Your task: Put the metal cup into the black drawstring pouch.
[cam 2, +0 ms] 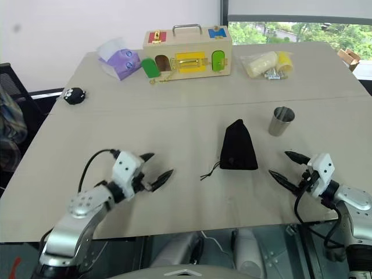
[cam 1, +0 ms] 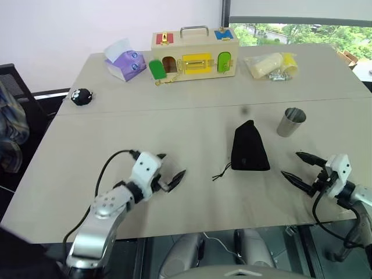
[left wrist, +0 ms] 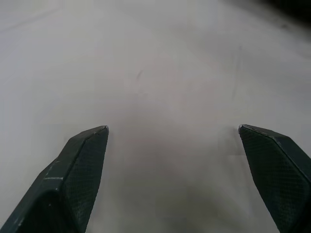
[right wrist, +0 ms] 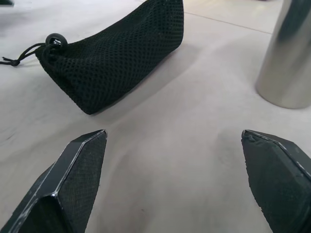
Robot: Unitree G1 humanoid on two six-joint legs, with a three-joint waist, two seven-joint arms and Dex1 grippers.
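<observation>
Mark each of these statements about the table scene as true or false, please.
1. The metal cup stands upright on the table. True.
2. The cup is already inside the black drawstring pouch. False: it stands apart from the pouch, on the robot's right of it.
3. The right hand is open and empty. True.
4. The left hand grips the pouch's cord. False: it is open, holding nothing.
5. A wooden box with coloured doors stands at the far side. True.

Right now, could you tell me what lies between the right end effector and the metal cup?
Nothing: bare table separates the right end effector from the metal cup, seen in both eye views.
</observation>
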